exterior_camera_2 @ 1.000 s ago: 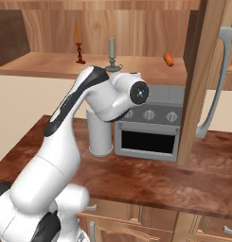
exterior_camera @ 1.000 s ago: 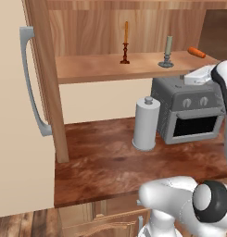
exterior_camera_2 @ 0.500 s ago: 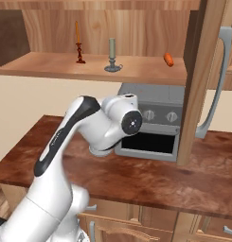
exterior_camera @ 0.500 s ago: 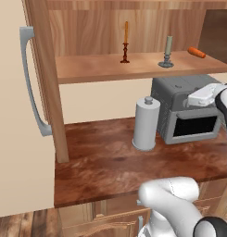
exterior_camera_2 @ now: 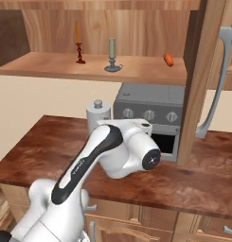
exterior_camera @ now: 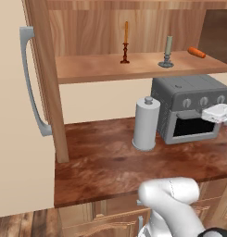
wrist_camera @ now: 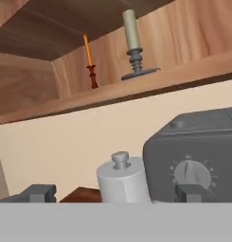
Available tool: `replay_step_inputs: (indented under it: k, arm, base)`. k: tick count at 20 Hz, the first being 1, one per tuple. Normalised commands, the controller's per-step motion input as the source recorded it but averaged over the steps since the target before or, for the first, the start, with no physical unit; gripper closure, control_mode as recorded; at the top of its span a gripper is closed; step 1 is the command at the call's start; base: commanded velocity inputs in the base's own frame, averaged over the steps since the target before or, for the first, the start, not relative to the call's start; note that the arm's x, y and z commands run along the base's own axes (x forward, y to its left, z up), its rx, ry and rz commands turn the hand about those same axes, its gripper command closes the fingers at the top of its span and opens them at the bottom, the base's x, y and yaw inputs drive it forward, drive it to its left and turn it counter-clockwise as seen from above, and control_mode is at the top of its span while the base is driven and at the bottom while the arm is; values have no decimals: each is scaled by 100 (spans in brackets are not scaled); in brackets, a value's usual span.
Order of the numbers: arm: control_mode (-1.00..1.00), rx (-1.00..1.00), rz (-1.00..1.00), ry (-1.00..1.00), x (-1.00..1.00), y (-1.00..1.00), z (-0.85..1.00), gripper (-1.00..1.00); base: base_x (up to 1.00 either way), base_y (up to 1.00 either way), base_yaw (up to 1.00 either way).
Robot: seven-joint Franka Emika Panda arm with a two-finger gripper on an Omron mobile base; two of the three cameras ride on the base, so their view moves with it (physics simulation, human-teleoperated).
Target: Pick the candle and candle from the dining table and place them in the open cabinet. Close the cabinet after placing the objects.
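- While both candles already stand on the cabinet's shelf (exterior_camera: 101, 74), the door (exterior_camera: 17, 139) hangs wide open, so shutting it is, by my reading, the one step left.
- The pincer (wrist_camera: 115, 194) is spread fully apart and holds nothing; it sits low, in front of the toaster oven (exterior_camera: 189, 104), looking up at the shelf.
- From the toaster oven, the door with its long grey bar handle (exterior_camera: 31, 83) lies far off to the left in the left base view; the handle's long axis runs upright, so the pincer must travel sideways and up to reach it.
- Count: two candles, the orange taper (exterior_camera: 126, 44) above and left of the toaster oven, the beige stub (exterior_camera: 167, 51) straight above it.
- One carrot-like orange thing (exterior_camera: 196, 52) lies on the shelf, right of the stub.
- One white paper-towel roll (exterior_camera: 146, 122) stands on the surface (exterior_camera: 110, 162), just left of the toaster oven.
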Motion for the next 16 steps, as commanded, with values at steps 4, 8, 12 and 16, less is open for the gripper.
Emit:
replay_step_inputs:
  k: [4,8,12,16]
  arm:
    - [-100,31,-1,0,-61,-66,-59,-100]
    - [-100,32,-5,0,-21,-65,-33,-100]
    - [-100,26,-3,-3,9,-85,0,-100]
    - [-100,22,0,-17,19,-96,0,-100]
  base:
    - [0,0,0]
    - [0,0,0]
    - [0,0,0]
    - [0,0,0]
